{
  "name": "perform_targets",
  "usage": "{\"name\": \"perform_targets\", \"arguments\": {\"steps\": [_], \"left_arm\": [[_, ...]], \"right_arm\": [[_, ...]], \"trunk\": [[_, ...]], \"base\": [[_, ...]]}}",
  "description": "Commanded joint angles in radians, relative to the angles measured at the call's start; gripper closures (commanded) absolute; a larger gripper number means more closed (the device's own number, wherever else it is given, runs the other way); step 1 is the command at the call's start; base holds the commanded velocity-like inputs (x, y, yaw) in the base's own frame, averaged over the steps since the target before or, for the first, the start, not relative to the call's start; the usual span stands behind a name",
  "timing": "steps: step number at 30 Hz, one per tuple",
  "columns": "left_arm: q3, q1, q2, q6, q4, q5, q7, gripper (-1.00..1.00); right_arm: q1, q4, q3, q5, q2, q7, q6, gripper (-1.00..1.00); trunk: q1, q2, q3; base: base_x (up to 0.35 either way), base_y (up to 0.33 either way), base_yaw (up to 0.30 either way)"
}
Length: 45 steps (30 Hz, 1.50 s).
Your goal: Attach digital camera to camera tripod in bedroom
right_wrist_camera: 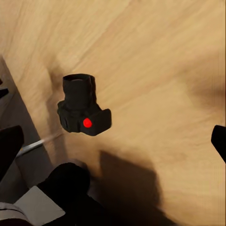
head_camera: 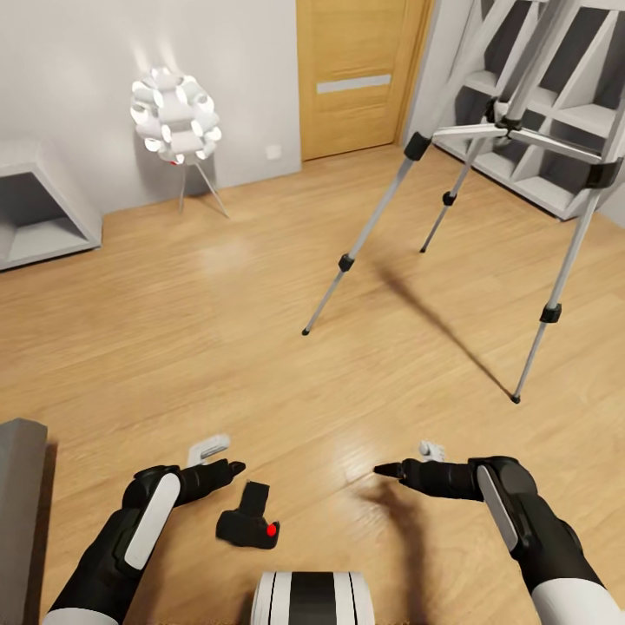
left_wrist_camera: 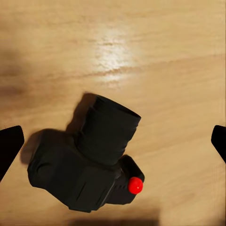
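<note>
The digital camera [head_camera: 249,521] lies on the light wooden floor close in front of me, black with its red dot facing up. My left gripper [head_camera: 227,470] hovers just above and beside it, open; in the left wrist view the camera [left_wrist_camera: 89,160] sits between the wide-spread fingertips [left_wrist_camera: 9,146] without touching them. My right gripper [head_camera: 386,470] is open and empty, off to the camera's right; its wrist view shows the camera [right_wrist_camera: 82,108] at a distance. The camera tripod [head_camera: 451,139] stands at the far right, its silver legs spread on the floor and its head cut off by the frame.
A white globe-cluster lamp [head_camera: 176,108] stands by the back wall, next to a wooden door [head_camera: 356,74]. Grey cube shelves [head_camera: 555,130] are behind the tripod, and another grey shelf [head_camera: 39,208] is at the left. A grey furniture edge [head_camera: 17,503] is near my left arm.
</note>
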Motion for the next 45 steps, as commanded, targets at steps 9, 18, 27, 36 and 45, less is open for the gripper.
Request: {"name": "perform_targets", "arguments": {"steps": [9, 18, 27, 36, 45], "left_arm": [[-0.001, 0.0, 0.0, 0.007, -0.015, 0.024, 0.007, -1.0], [-0.002, 0.0, 0.0, 0.011, -0.045, 0.073, 0.008, -1.0], [-0.003, 0.0, 0.0, 0.013, -0.065, 0.099, 0.003, -1.0], [-0.004, 0.0, 0.0, 0.079, -0.129, 0.201, -0.001, -1.0], [-0.004, 0.0, -0.001, 0.098, -0.142, 0.221, -0.002, -1.0]], "right_arm": [[0.005, -0.001, 0.002, 0.003, -0.066, 0.336, 0.006, -1.0], [0.006, 0.003, 0.002, 0.005, -0.071, 0.384, 0.006, -1.0], [0.006, 0.005, 0.002, 0.023, -0.072, 0.388, 0.006, -1.0], [0.006, 0.003, 0.002, 0.047, -0.072, 0.388, 0.006, -1.0], [0.006, 0.003, 0.002, 0.049, -0.072, 0.388, 0.006, -1.0]], "trunk": [[0.004, -0.002, -0.036], [0.008, -0.005, -0.07], [0.012, -0.007, -0.105], [0.016, -0.009, -0.14], [0.02, -0.011, -0.175]], "base": [[0.0, 0.0, 0.0], [0.0, 0.0, 0.0], [0.0, 0.0, 0.0], [0.0, 0.0, 0.0], [0.0, 0.0, 0.0]]}}
